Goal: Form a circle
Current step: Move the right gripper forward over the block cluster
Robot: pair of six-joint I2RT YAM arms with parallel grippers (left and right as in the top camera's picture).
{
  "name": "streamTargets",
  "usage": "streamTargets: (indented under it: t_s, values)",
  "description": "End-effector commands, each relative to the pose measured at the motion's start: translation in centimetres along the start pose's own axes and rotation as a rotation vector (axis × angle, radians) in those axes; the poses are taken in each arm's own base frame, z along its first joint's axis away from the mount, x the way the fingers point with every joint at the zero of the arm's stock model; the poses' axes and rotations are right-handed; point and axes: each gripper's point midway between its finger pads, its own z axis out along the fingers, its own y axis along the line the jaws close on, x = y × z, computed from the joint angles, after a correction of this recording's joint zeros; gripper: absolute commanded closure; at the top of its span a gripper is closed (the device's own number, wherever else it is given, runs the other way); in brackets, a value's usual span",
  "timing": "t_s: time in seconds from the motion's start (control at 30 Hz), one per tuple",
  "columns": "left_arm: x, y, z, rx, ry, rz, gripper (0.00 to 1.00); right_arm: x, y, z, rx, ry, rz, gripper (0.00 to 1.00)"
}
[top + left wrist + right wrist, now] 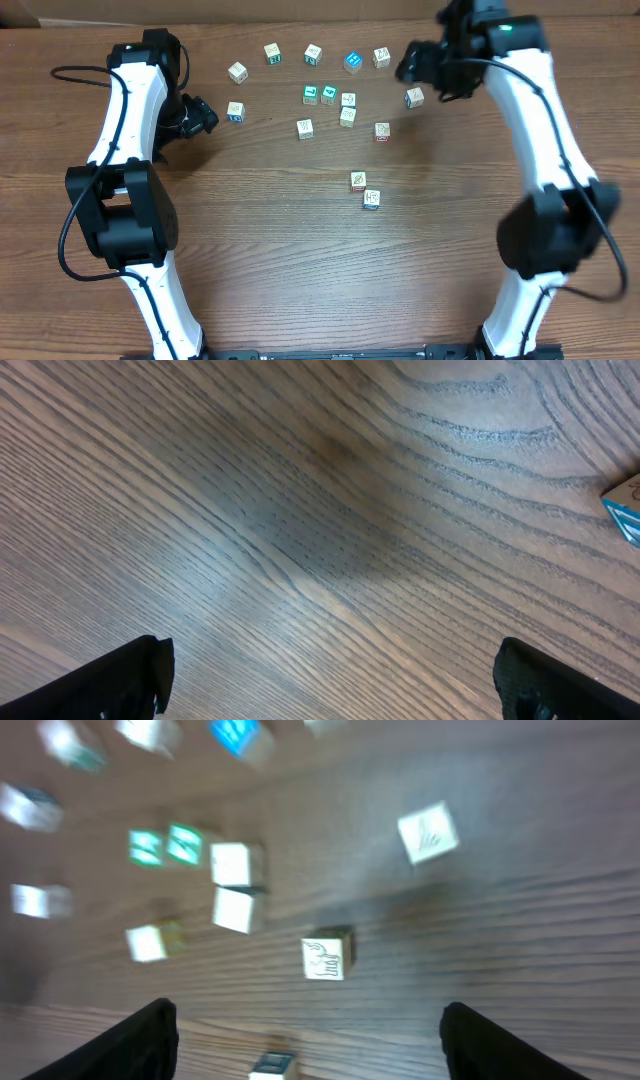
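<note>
Small whitish cubes with coloured marks lie scattered over the far half of the wooden table (300, 250), and no circle of them shows. Two green-faced cubes (319, 95) and two pale ones (348, 107) sit close together; two more (365, 189) lie nearer the middle. My left gripper (203, 115) (332, 665) is open low over bare wood, just left of a cube (235, 111) whose corner (625, 505) shows at the frame's edge. My right gripper (412, 62) (310, 1030) hovers open at the far right, nothing between its fingers, above a cube (325, 958).
More cubes run along the far edge (271, 53) (353, 62) (382, 57), with one (413, 97) below the right gripper. Both arm bases stand at the near edge. The right wrist view is blurred by motion.
</note>
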Motion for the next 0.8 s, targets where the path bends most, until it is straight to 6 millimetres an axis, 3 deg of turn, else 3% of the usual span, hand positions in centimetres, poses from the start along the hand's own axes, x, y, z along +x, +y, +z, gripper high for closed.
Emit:
streamTargets:
  t_s: [0.0, 0.13, 0.3, 0.77]
  values:
    - [-0.2, -0.3, -0.3, 0.006, -0.009, 0.018, 0.00, 1.4, 0.6, 3.2, 0.051, 0.060, -0.031, 0.20]
    - [-0.2, -0.3, -0.3, 0.006, -0.009, 0.018, 0.00, 2.5, 0.8, 5.6, 0.134, 0.087, -0.074, 0.21]
    - [-0.2, -0.3, -0.3, 0.006, -0.009, 0.019, 0.00, 2.6, 0.8, 6.9, 0.223, 0.061, -0.070, 0.19]
    - [-0.2, -0.3, -0.3, 0.006, -0.009, 0.019, 0.01, -1.3, 7.5, 8.4, 0.081, -0.171, -0.081, 0.25]
